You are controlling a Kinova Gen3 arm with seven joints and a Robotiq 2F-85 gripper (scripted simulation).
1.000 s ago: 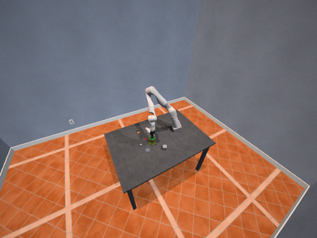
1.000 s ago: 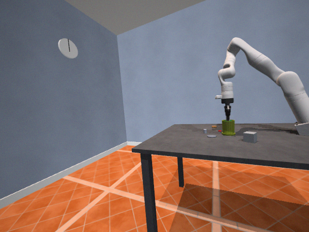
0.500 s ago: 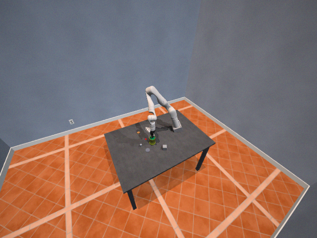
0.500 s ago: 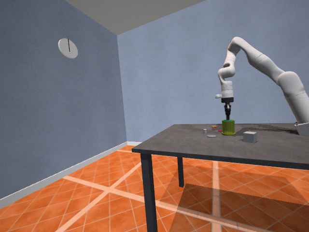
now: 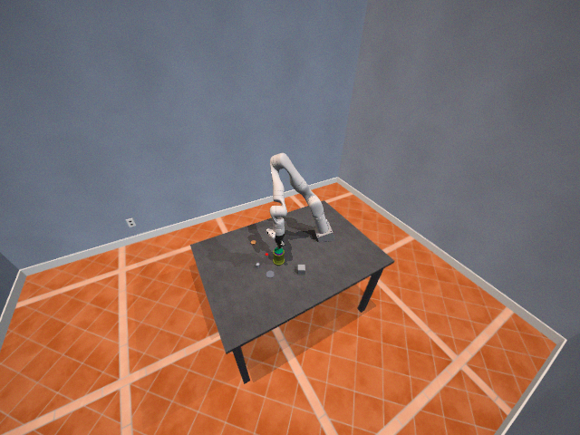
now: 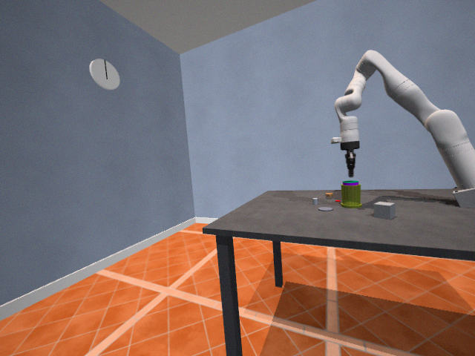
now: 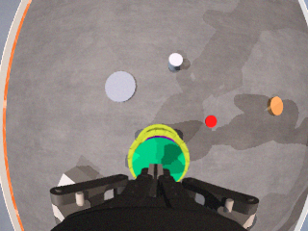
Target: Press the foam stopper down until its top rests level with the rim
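A yellow-green jar (image 6: 351,195) stands upright on the dark table; it also shows in the top view (image 5: 279,258) and the wrist view (image 7: 158,154). A green foam stopper (image 7: 160,157) (image 6: 350,182) fills its mouth, and its top stands a little above the rim over a purple band. My gripper (image 6: 350,172) is shut and empty. It points straight down and hangs a short way above the stopper, not touching it. In the wrist view my fingertips (image 7: 157,172) sit over the stopper's near half.
On the table near the jar lie a grey disc (image 6: 325,208), a small grey cylinder (image 6: 315,200), a small red marker (image 7: 211,121), an orange piece (image 7: 276,106) and a grey cube (image 6: 384,210). The arm's base (image 6: 464,197) stands at the right.
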